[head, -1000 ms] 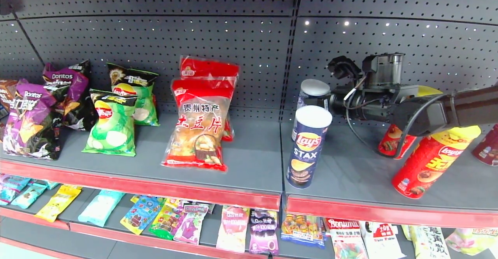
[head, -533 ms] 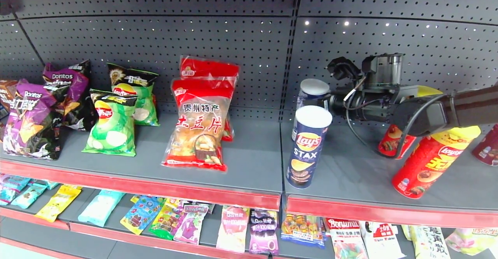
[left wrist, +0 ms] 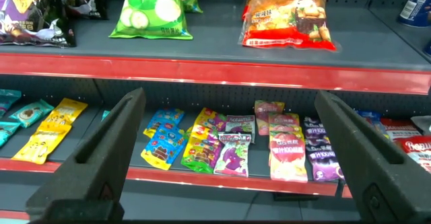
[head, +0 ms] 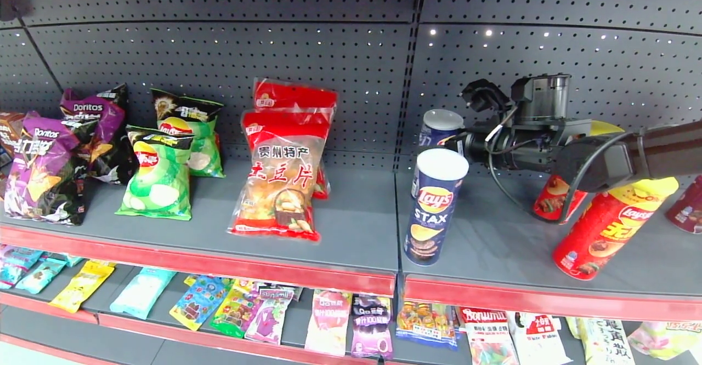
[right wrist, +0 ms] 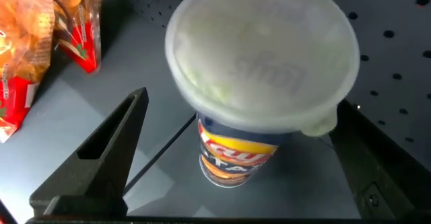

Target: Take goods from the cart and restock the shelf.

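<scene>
A dark blue chip can with a white lid (head: 440, 127) stands at the back of the grey shelf (head: 493, 250), behind a second blue can (head: 433, 206) nearer the front edge. My right gripper (head: 448, 143) reaches in from the right at the back can's height. In the right wrist view the back can (right wrist: 262, 83) sits between the spread fingers (right wrist: 101, 163) of my right gripper (right wrist: 239, 106), its base on the shelf and a gap showing beside it. My left gripper (left wrist: 229, 163) hangs open and empty in front of the lower shelf.
Red chip cans (head: 609, 228) lean on the shelf under my right arm. Red potato-chip bags (head: 279, 184), green bags (head: 159, 173) and purple bags (head: 44, 167) fill the shelf's left half. Small snack packets (head: 329, 321) line the lower shelf. Bare shelf lies between the blue and red cans.
The back can's lid has shifted slightly and more of its blue label shows. My right gripper has opened wide. Everything else is still.
</scene>
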